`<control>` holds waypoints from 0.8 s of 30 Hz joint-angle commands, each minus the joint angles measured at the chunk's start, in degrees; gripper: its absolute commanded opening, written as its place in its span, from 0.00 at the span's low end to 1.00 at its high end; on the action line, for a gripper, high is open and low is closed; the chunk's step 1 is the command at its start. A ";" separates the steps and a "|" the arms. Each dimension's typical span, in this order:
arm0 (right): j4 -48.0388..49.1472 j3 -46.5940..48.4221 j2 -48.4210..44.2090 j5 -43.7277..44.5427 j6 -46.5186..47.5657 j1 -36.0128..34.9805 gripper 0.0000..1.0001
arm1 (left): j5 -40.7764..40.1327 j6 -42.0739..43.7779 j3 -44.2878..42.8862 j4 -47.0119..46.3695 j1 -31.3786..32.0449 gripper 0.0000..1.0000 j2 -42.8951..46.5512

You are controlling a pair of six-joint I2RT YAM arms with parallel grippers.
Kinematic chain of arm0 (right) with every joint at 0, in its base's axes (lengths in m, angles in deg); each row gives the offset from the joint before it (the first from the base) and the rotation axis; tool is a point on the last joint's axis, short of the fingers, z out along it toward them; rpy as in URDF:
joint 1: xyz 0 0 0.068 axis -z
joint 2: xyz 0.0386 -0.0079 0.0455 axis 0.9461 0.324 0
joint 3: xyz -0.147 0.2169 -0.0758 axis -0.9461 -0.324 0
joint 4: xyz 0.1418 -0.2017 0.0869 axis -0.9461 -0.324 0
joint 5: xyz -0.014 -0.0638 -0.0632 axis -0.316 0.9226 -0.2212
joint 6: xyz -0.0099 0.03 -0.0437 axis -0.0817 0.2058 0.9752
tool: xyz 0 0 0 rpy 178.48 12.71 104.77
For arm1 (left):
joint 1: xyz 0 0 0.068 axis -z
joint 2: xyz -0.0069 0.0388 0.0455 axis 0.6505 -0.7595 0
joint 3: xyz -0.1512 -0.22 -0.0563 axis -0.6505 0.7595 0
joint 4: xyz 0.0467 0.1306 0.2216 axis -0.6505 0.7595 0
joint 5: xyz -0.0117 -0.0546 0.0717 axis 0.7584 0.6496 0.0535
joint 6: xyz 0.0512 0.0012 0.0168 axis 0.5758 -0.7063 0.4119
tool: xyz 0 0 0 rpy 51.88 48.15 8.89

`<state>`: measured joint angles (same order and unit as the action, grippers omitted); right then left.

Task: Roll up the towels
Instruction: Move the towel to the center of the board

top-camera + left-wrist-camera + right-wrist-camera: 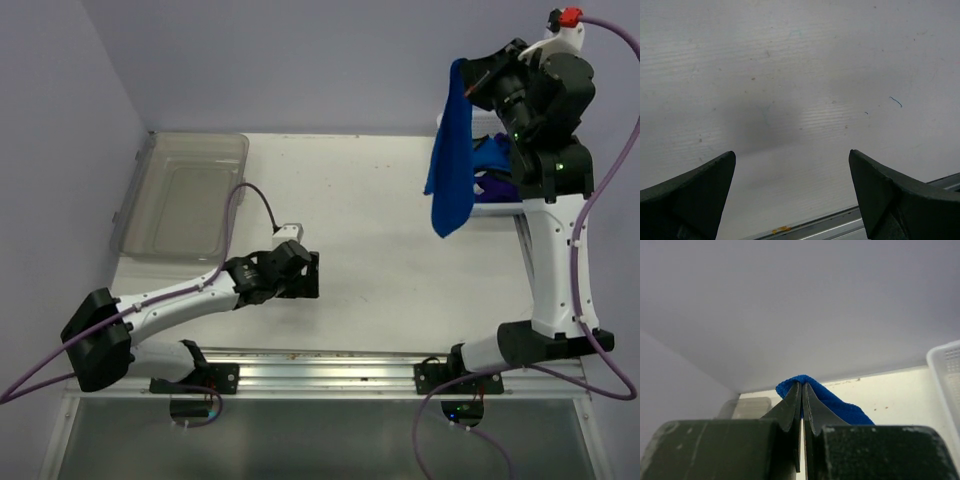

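Hidden or unclear: we find the right gripper (472, 88) raised high at the far right, its jaws clamped tight on the top fold of a bright blue cloth towel (452, 160). From the right wrist only a small hump of the towel (840, 407) shows past the closed fingers (790, 407); the rest hangs below that view. The right arm covers most of a white perforated plastic basket (492, 210). Inside it we make out part of a deep purple towel (497, 185) and a scrap of a second blue towel (495, 155); we cannot tell how many lie there. The lower edge of the hanging towel appears to be off the table, though the overhead angle leaves this uncertain.

Edges and room: the left gripper (310, 275) sits low near the table's near middle, jaws spread wide and holding nothing; its wrist view shows table between the two fingers (700, 190). A wide stretch of table separates it from the hanging towel. A clear rectangular plastic bin (185, 200) stands at the far left corner, well apart from both grippers.

Surface and room: the white table top (380, 220) carries faint specks and scuffs. An aluminium rail (330, 370) runs along its near edge. Pale lavender-grey walls (300, 60) enclose the left and far sides.
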<state>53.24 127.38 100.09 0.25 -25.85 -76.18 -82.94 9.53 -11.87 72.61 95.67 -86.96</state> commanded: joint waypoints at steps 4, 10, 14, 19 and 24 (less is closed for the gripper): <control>1.10 -9.10 -5.52 -3.16 0.45 -9.04 0.00 | -4.05 1.46 -2.37 7.36 -8.24 1.00 7.50; 3.21 -32.99 -7.54 0.17 -1.92 -21.61 0.00 | -8.09 2.61 -5.27 12.37 -11.58 1.00 11.54; 2.77 -50.51 -14.03 4.65 -5.35 -23.75 0.00 | -8.90 2.70 -5.62 13.95 -11.94 1.00 12.95; -1.35 -67.38 -28.09 7.84 -8.68 -23.75 0.00 | -4.59 4.19 -4.13 9.22 -11.85 1.00 11.55; -7.15 -75.14 -34.96 3.80 -12.12 -23.84 0.30 | 0.24 6.12 -7.28 3.59 -11.85 1.00 4.26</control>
<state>48.20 55.05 66.67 5.36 -34.82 -99.96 -86.00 13.42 -16.11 81.37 84.08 -79.14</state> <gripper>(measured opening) 0.177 0.994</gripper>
